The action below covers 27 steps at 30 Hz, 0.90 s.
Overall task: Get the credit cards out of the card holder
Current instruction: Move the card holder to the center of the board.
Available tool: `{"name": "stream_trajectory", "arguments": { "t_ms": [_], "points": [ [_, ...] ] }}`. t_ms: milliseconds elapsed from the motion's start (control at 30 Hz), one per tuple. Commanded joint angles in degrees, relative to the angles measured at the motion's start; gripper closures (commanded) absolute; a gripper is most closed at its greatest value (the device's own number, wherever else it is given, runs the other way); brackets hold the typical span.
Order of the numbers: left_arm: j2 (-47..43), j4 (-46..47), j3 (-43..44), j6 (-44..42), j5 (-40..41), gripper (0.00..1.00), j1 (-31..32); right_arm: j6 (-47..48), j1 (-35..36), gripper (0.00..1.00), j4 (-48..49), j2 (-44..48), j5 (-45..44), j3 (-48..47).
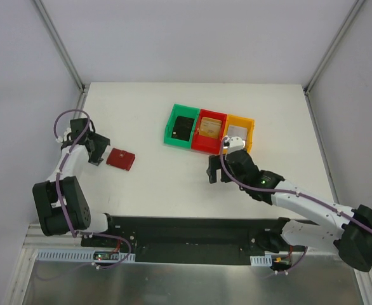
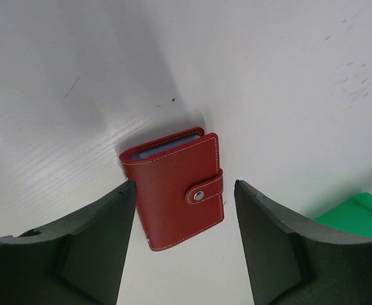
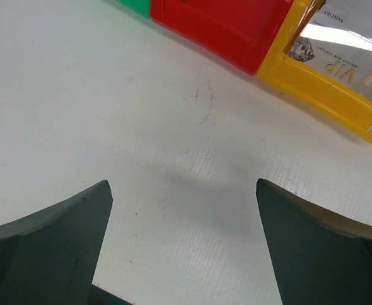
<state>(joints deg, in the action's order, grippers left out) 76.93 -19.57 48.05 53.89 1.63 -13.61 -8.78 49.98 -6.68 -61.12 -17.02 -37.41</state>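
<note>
Inside yellow bin (image 3: 319,89), silvery card (image 3: 348,54) lettered VIP, left hand (image 2: 185,185) and right hand (image 3: 183,183) apart

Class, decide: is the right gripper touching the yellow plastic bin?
Apart. In the right wrist view, a broad stretch of bare white table lies between the open right gripper and the yellow plastic bin.

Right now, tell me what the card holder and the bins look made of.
Card holder: likely leather or imitation, matte red, pale edge stitching, metallic snap. Green bin, red bin, yellow bin: moulded plastic, smooth, slightly glossy walls.
</note>
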Motion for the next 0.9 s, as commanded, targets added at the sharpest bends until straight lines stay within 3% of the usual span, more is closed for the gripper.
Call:
{"name": "stream_trajectory", "arguments": {
  "t_ms": [0, 167, 333, 467, 867],
  "points": [
    [4.28, 1.29, 3.10, -4.84, -3.21, 0.39, -0.46, 0.16, 0.12, 0.02, 0.88, 3.02, -0.03, -1.00],
    [8.49, 1.29, 2.66, -6.77, -1.89, 0.44, -0.46, 0.25, 0.12, 0.02, 0.52, 5.22, -0.65, 0.05],
    [12.45, 1.38, 3.45, -9.59, -0.50, 0.56, -0.46, 0.25, 0.12, 0.02, -0.44, 6.72, -0.74, 0.49],
    [13.69, 1.73, 3.72, -10.73, -3.80, 0.62, -0.11, 0.51, 0.03, 0.02, -1.23, 8.30, -1.35, 1.28],
    [11.85, 4.45, -0.32, -16.09, -4.62, 0.62, 12.89, -0.10, 0.03, 0.02, -1.41, 10.67, -1.53, 3.74]
  ]
}}
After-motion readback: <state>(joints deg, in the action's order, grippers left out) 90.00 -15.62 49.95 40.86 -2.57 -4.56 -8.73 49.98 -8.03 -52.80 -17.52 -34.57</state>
